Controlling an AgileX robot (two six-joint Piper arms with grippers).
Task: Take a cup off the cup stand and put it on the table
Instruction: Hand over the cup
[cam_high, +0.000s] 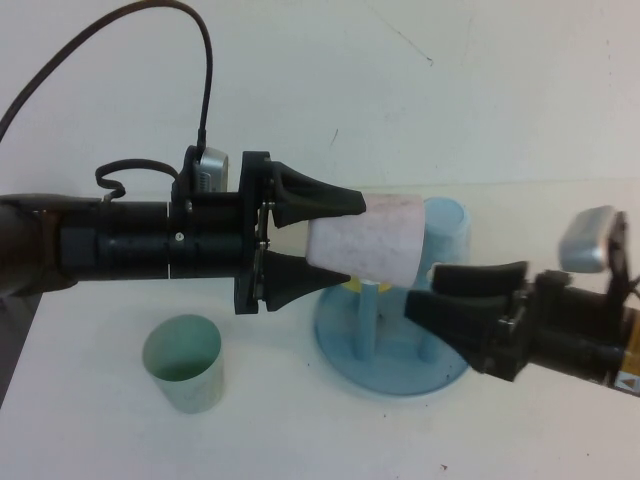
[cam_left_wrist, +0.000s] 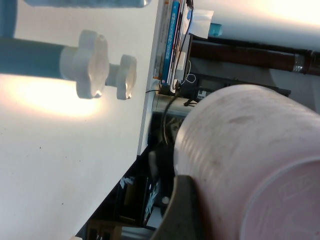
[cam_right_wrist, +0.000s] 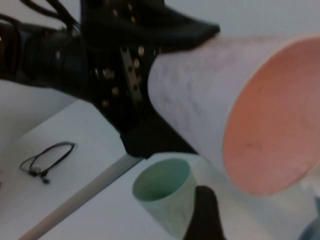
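Observation:
My left gripper (cam_high: 352, 240) is shut on the pale pink-white cup (cam_high: 365, 243) and holds it on its side, base toward the arm, above the blue cup stand (cam_high: 392, 345). The cup fills the left wrist view (cam_left_wrist: 250, 160), beside white-capped pegs (cam_left_wrist: 92, 62). Its pink inside shows in the right wrist view (cam_right_wrist: 270, 115). My right gripper (cam_high: 425, 288) is open and empty just right of the stand, below the cup's mouth. The white table (cam_high: 280, 420) lies under everything.
A pale green cup (cam_high: 183, 362) stands upright on the table, front left of the stand; it also shows in the right wrist view (cam_right_wrist: 162, 187). A pale blue cup (cam_high: 447, 228) hangs on the stand behind the pink one. A bit of yellow (cam_high: 350, 284) shows under the held cup.

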